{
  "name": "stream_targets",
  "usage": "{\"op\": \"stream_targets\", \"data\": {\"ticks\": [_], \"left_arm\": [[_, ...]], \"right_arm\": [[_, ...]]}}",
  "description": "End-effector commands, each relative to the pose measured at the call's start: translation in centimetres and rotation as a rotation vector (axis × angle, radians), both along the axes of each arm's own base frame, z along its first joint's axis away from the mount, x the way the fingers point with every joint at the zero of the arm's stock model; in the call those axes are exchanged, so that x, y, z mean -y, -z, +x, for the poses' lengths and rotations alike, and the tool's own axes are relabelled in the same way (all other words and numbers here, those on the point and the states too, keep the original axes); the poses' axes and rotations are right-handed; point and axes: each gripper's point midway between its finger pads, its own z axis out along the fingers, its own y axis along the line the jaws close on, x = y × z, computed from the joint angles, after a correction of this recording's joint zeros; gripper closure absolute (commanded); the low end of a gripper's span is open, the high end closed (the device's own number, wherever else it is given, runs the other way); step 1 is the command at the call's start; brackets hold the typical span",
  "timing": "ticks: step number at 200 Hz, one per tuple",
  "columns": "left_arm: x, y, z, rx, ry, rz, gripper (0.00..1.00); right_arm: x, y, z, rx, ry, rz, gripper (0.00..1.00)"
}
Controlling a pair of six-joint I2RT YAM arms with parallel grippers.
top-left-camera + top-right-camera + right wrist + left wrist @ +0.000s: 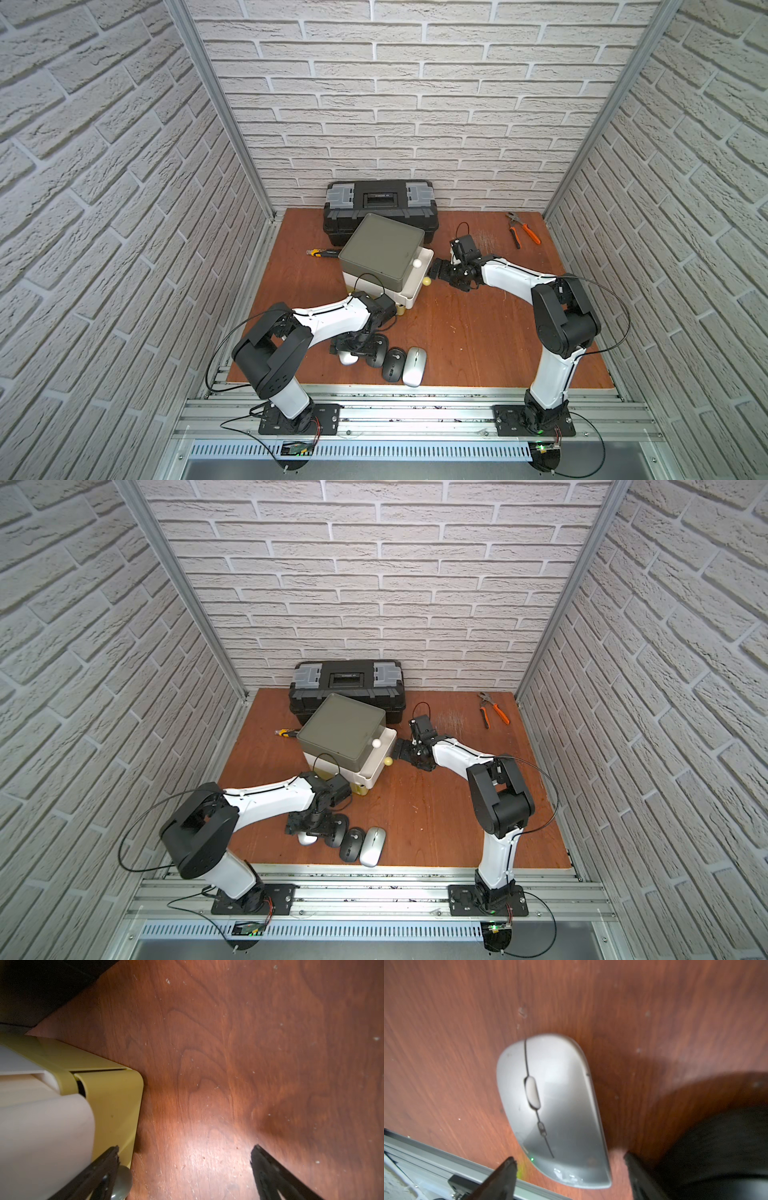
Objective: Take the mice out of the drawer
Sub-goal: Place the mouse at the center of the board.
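Observation:
Several mice lie in a row near the table's front edge. A silver mouse (347,359) (550,1105) rests flat on the wood under my left gripper (352,348) (569,1160). That gripper is open, with a finger on each side of the mouse's end and a gap to both. Beside it lie a dark mouse (376,356) (716,1147), a black mouse (394,365) with a grey mark, and another silver mouse (414,366). My right gripper (436,270) (186,1147) is open and empty beside the drawer (412,291) (41,1136) unit. The drawer's inside is hidden.
The drawer unit has a grey top (380,251), a yellow base (112,1105) and round knobs (427,281). A black toolbox (380,199) stands behind it. A yellow-black knife (322,252) lies to its left, and orange pliers (523,229) at the back right. A metal rail (425,1157) runs along the front edge.

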Motion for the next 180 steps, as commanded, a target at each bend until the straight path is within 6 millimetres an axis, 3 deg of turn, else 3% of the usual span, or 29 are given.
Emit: {"op": "stream_targets", "data": {"ticks": [1, 34, 64, 105, 143, 180], "left_arm": [[1.2, 0.5, 0.3, 0.001, 0.022, -0.038, 0.08], [1.6, -4.7, 1.2, 0.035, 0.141, -0.067, 0.04], [2.7, -11.8, 2.3, 0.123, 0.249, -0.159, 0.02], [1.2, -19.6, 4.4, 0.269, 0.320, -0.192, 0.02], [0.2, -24.4, 8.3, 0.420, 0.372, -0.196, 0.02], [-0.8, -27.1, 13.6, 0.553, 0.410, -0.191, 0.02]], "right_arm": [[-1.1, -0.6, 0.3, 0.020, -0.038, 0.006, 0.00], [-1.8, -0.8, 0.8, 0.025, -0.051, 0.016, 0.00], [-2.6, -1.4, 1.2, 0.037, -0.068, 0.022, 0.00], [-3.7, -2.4, 1.8, 0.053, -0.102, 0.014, 0.00], [-4.0, -2.6, 1.7, 0.046, -0.114, 0.003, 0.00], [-2.2, -2.5, -0.3, 0.040, -0.088, -0.041, 0.01]]}}
